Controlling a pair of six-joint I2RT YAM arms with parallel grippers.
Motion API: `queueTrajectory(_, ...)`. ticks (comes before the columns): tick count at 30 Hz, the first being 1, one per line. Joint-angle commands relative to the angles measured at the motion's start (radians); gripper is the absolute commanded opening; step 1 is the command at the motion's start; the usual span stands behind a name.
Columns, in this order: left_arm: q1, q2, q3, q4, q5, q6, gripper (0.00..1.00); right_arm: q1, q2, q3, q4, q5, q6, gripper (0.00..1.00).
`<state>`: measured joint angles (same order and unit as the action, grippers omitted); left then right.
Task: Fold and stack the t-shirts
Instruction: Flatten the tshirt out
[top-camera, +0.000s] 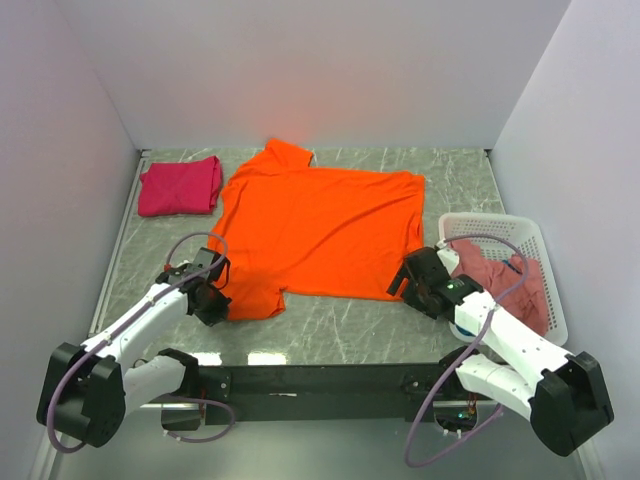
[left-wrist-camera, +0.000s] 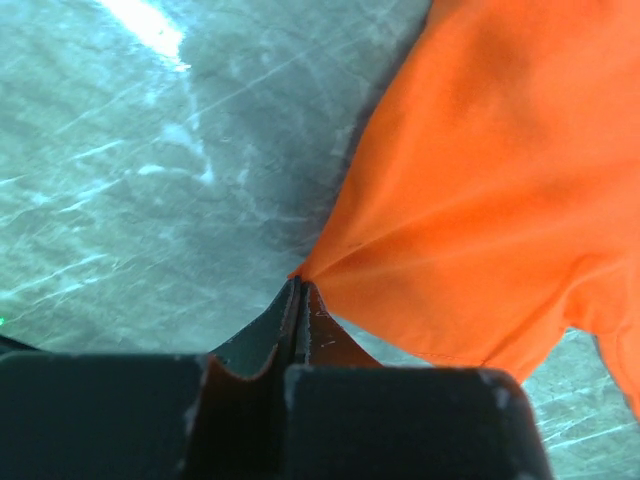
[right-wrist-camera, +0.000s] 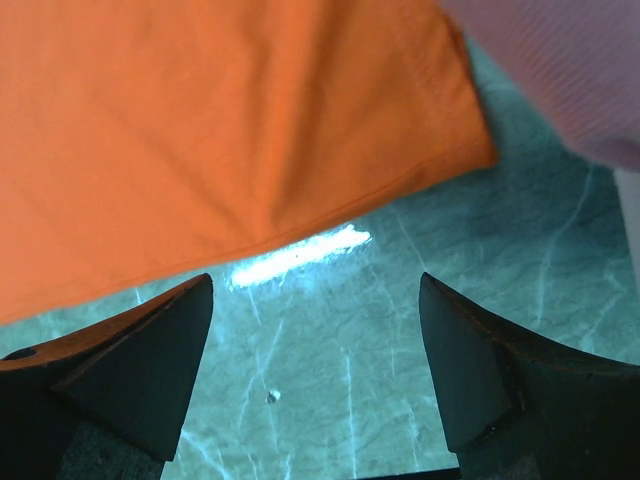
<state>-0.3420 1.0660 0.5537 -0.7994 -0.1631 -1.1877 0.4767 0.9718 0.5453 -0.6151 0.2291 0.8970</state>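
A bright orange t-shirt (top-camera: 320, 228) lies spread flat in the middle of the table. My left gripper (top-camera: 214, 297) is shut on its near-left edge; in the left wrist view the cloth (left-wrist-camera: 480, 180) pulls to a point between the closed fingertips (left-wrist-camera: 298, 292). My right gripper (top-camera: 412, 282) is open just off the shirt's near-right corner; the right wrist view shows the hem (right-wrist-camera: 250, 140) above the open jaws (right-wrist-camera: 315, 300) with bare table between them. A folded magenta-pink t-shirt (top-camera: 180, 187) lies at the back left. A dusty rose-pink t-shirt (top-camera: 500, 275) sits in the basket.
A white plastic lattice basket (top-camera: 535, 250) stands at the right edge of the table beside my right arm. White walls enclose the table on the left, back and right. The marbled grey tabletop (top-camera: 340, 320) shows along the front.
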Motion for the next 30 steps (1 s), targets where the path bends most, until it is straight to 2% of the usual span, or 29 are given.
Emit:
queueTrajectory(1, -0.003, -0.014, 0.046, -0.083, -0.044, -0.039, 0.01, -0.004, 0.016, -0.010, 0.006, 0.111, 0.078, 0.90)
queueTrajectory(9, -0.003, -0.012, 0.066, -0.104, -0.061, -0.047, 0.01, -0.090, 0.079, -0.015, 0.047, 0.161, 0.079, 0.89)
queueTrajectory(23, -0.005, -0.035, 0.025, -0.041, -0.021, -0.039, 0.01, -0.093, 0.183, -0.067, 0.172, 0.173, 0.120, 0.79)
queueTrajectory(28, -0.003, -0.046, 0.025, -0.057, -0.023, -0.047, 0.01, -0.093, 0.185, -0.067, 0.154, 0.173, 0.120, 0.67)
queueTrajectory(29, -0.003, -0.052, 0.025, -0.060, -0.026, -0.050, 0.01, -0.093, 0.179, -0.076, 0.150, 0.174, 0.123, 0.62)
queueTrajectory(30, -0.003, -0.055, 0.023, -0.063, -0.026, -0.053, 0.01, -0.093, 0.170, -0.084, 0.147, 0.173, 0.126, 0.52)
